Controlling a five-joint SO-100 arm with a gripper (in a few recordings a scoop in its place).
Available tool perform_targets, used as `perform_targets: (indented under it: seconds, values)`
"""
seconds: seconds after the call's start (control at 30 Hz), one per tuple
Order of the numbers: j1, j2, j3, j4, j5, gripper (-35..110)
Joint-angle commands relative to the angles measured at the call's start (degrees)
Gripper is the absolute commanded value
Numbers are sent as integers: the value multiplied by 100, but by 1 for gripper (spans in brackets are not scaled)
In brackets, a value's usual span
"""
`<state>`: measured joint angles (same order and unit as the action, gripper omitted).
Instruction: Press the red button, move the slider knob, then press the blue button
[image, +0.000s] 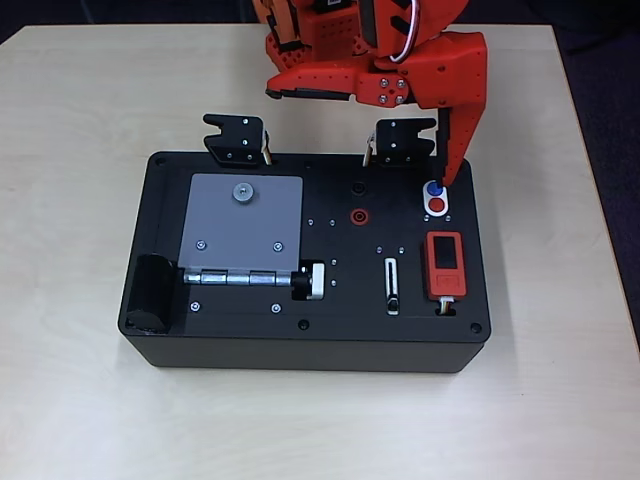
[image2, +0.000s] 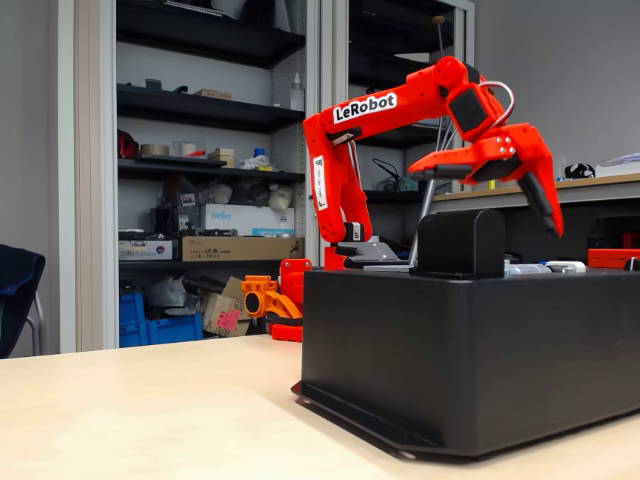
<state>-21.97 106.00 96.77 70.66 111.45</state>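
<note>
Plainly, with the gripper (image: 365, 140) gaping wide and one finger (image: 457, 150) poised at twelve o'clock of the blue button (image: 433, 189), which touches the red button (image: 438, 206) at its six, a straight descent risks pressing blue first.

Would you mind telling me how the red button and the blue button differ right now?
The blue button is blue and lies farther back on the black box; the red button is red and nearer the front. The finger tip reaches the blue button, while the red button lies uncovered. Both are small round discs sharing one white oval surround.
</note>
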Motion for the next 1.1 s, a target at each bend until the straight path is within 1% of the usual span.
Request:
perform_targets:
  seconds: [0.0,0.17,0.3,0.4,0.5,0.57,0.63,0.67,1.07]
  values:
    - [0,0,-378,246,-18,99]
    - [114,-97,-677,422,-246,93]
    - [211,-132,-800,466,-431,80]
    - [308,-132,-879,501,-589,63]
    - [404,-114,-940,510,-765,42]
    - [457,-105,-949,378,-1081,20]
    - [466,-97,-949,290,-1266,2]
    - [466,-97,-949,264,-1301,0]
    - [527,334,-387,-413,-1169,0]
